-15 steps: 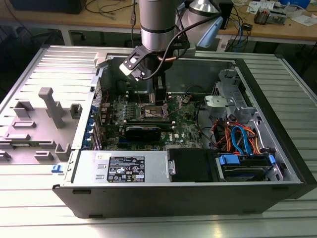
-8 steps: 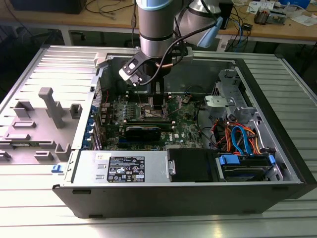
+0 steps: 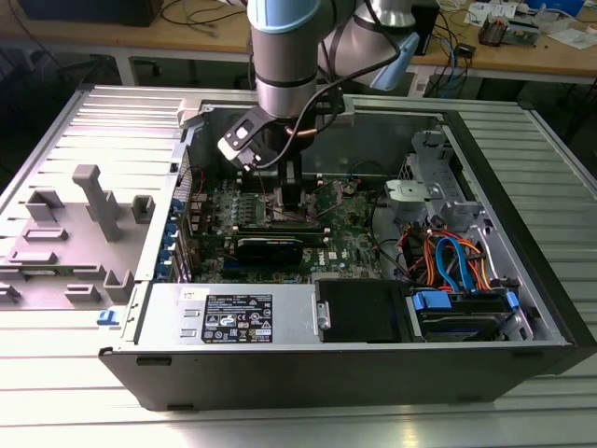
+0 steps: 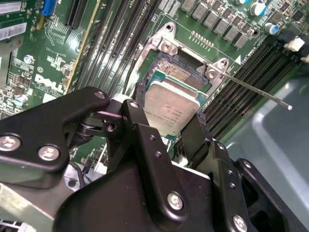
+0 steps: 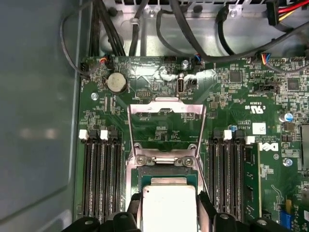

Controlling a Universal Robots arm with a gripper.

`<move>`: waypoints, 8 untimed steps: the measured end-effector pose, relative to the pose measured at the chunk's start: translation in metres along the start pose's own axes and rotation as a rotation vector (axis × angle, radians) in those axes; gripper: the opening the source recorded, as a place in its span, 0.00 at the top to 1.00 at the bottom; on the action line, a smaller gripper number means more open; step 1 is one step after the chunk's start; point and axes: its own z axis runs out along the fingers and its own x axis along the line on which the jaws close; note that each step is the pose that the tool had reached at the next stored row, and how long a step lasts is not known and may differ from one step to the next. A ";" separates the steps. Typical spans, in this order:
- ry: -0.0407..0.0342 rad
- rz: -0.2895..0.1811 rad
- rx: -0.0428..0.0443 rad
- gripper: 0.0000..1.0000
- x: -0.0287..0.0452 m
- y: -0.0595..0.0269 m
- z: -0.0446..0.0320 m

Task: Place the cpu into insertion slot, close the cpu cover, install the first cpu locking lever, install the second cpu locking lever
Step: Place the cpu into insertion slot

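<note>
Between the two black fingers (image 4: 145, 140) of the gripper (image 4: 164, 118) sits the cpu (image 4: 171, 108), pinched by its opposite edges with its dull silver top facing up. It hangs over the near part of the insertion slot (image 4: 181, 72), so a strip of the slot's dark centre shows past the chip's far edge; whether the chip touches the slot cannot be told. Beyond the slot, in the first wrist view, the cpu cover (image 5: 166, 107) stands swung open at a slant above the green motherboard (image 5: 231, 96), its square window showing the board beneath. A thin locking lever (image 4: 256, 89) stands released, slanting away from the slot's corner in the second wrist view. Long black memory slots (image 5: 101, 174) flank the slot on both sides. From the exterior view, the arm reaches down into the open computer case (image 3: 373, 364).
</note>
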 end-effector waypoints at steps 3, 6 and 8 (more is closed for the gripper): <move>-0.0002 0.000 -0.0143 0.45 0.0000 -0.0036 0.0027; -0.0003 0.000 -0.0145 0.45 0.0000 -0.0037 0.0046; -0.0007 0.000 -0.0143 0.45 -0.0001 -0.0038 0.0052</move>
